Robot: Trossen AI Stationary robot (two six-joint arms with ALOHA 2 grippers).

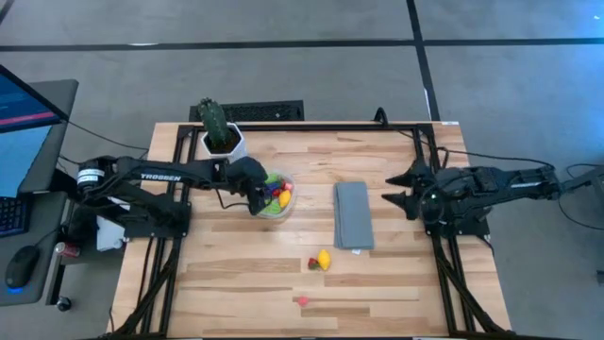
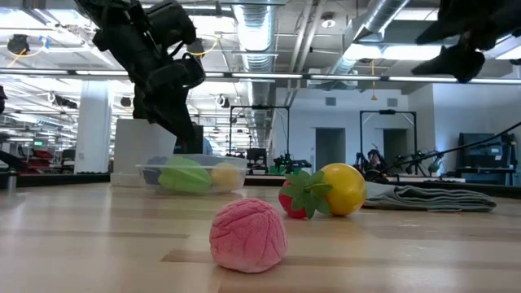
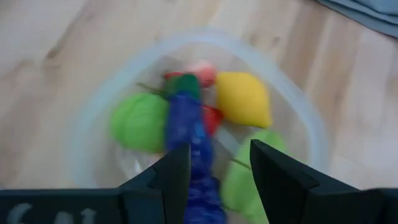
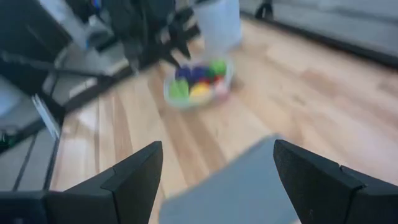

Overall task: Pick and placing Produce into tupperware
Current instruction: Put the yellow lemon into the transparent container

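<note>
- While the left pincer (image 1: pixel 267 200) hangs over the tupperware (image 1: pixel 276 212), its fingers stand narrowly apart with a blue-purple piece (image 3: pixel 189 134) lying between them; whether they grip it or have let go I cannot tell, so a lift now may carry that piece back out.
- Because the tupperware is light, shallow and clear, and sits just beside the white pot (image 1: pixel 223 144) with the cactus (image 1: pixel 213 117), a finger brushing its rim on the way up can slide or tip it, and the produce inside, a yellow piece (image 3: pixel 244 99), green pieces (image 3: pixel 138 122) and red ones, may spill onto the worktop (image 1: pixel 236 283).
- Since the bowl looks fairly full, each new piece dropped from height may bounce off the heap and roll out.
- Three pieces lie on the worktop, well apart from the bowl: a yellow lemon (image 1: pixel 325 258) touching a red strawberry (image 1: pixel 312 263), and a pink ball (image 1: pixel 302 301) nearer the front edge. The two that touch are a risk, for a pincer closing on one can push the other away or catch both badly.
- Being round, the pink ball (image 2: pixel 248 235) may squirt from the fingers and roll toward the front edge.
- The grey cloth (image 1: pixel 353 214) lies between the bowl and the right pincer (image 1: pixel 400 190), which is moving with fingers wide at the worktop's right side; if that arm reaches across low, it can drag the cloth into the lemon.
</note>
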